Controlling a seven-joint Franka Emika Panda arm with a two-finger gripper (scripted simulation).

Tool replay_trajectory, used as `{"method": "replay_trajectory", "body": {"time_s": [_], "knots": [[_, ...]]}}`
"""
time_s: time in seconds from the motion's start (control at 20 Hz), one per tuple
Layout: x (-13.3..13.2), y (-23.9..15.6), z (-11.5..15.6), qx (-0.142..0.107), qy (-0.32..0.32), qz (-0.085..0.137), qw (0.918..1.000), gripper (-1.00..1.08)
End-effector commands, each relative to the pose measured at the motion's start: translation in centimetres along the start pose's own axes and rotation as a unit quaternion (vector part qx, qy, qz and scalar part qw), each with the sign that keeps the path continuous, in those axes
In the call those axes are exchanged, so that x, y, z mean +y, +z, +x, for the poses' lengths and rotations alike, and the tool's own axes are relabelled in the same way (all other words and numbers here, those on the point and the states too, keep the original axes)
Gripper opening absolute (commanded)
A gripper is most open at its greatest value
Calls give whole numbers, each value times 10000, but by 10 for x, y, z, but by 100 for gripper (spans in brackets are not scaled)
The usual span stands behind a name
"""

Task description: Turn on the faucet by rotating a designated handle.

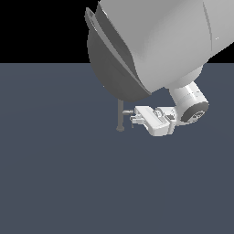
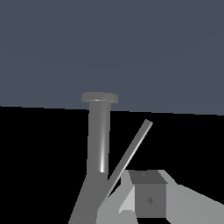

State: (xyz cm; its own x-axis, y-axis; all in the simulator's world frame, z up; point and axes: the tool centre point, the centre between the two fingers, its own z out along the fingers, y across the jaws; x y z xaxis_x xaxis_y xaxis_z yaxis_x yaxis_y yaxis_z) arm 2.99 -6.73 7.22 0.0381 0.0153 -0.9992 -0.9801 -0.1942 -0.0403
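Flat, even simulator light, sharp and without blur; no cast shadows, only a soft highlight streak down the faucet pipe [image 2: 99, 144].

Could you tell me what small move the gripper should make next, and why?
Probably ease the gripper a little further toward the faucet pipe. In the exterior view its fingertips sit just beside the pipe, and the thin handle shows close by in the wrist view, contact unclear.

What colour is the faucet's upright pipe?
The pipe is plain grey with a bright highlight streak, best seen in the wrist view.
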Motion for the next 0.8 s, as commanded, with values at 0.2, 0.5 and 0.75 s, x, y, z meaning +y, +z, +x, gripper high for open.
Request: {"method": "replay_trajectory", "body": {"time_s": [0.2,0.5,0.75], "knots": [[-5,0,21,26,102,45,9999,-100],[-11,-1,34,33,157,59,9999,-100],[-14,-1,42,38,190,68,9998,-100]]}}
